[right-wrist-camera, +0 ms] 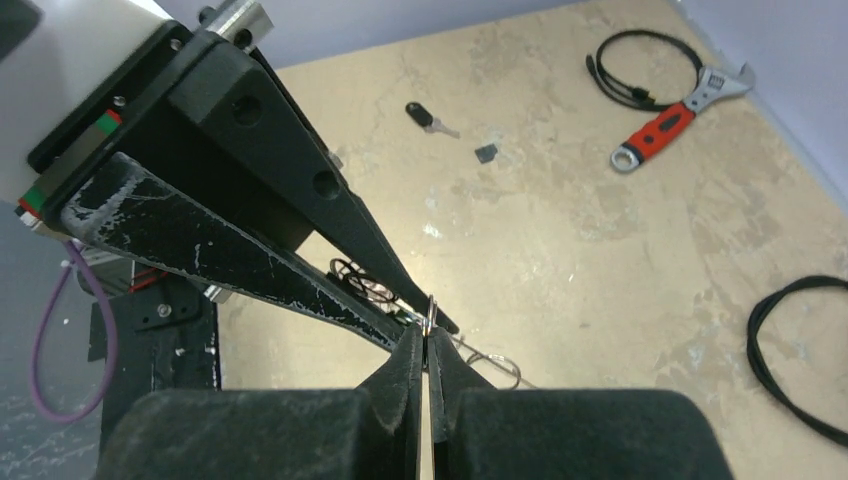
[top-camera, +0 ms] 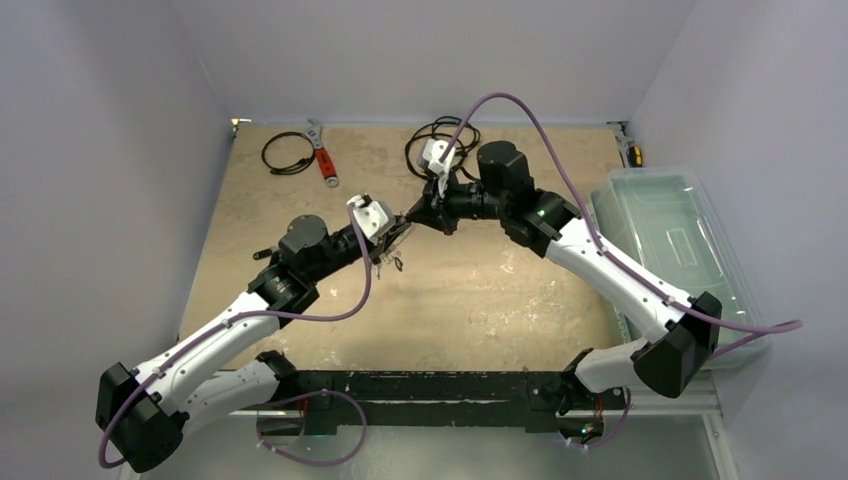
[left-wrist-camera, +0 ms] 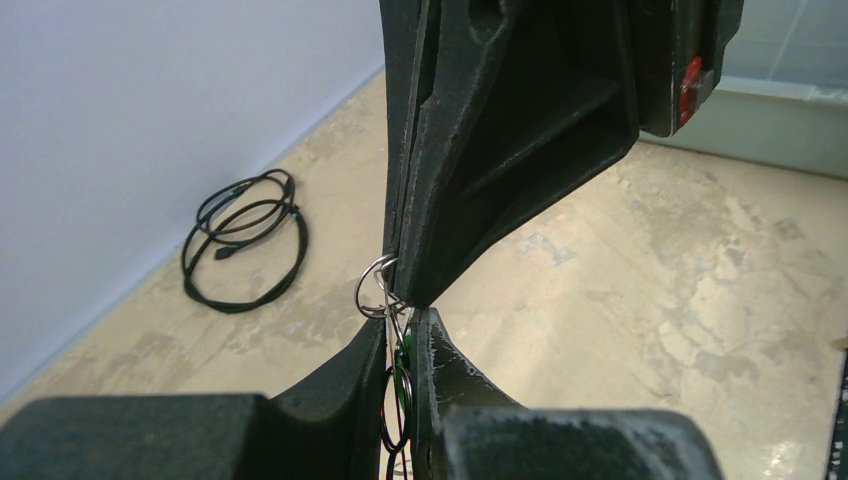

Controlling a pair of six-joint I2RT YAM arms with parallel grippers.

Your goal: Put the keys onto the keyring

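Observation:
My two grippers meet in mid-air over the middle of the table. My left gripper (top-camera: 398, 238) (left-wrist-camera: 400, 325) is shut on a bunch of keys (left-wrist-camera: 403, 352) with a green tag and dark loops between its jaws; more of the bunch dangles below (top-camera: 397, 262). My right gripper (top-camera: 415, 215) (right-wrist-camera: 428, 335) is shut on the rim of the thin silver keyring (right-wrist-camera: 431, 310), seen edge-on. The keyring (left-wrist-camera: 376, 287) sits right at the left fingertips and touches the bunch. One key with a dark tag (right-wrist-camera: 428, 117) lies loose on the table.
A red-handled wrench (top-camera: 323, 157) (right-wrist-camera: 668, 122) and a black coiled cable (top-camera: 287, 153) (right-wrist-camera: 625, 70) lie at the back left. A second cable (top-camera: 440, 135) (left-wrist-camera: 243, 240) lies at the back centre. A clear plastic bin (top-camera: 665, 230) stands on the right. A small dark piece (right-wrist-camera: 487, 153) lies near the loose key.

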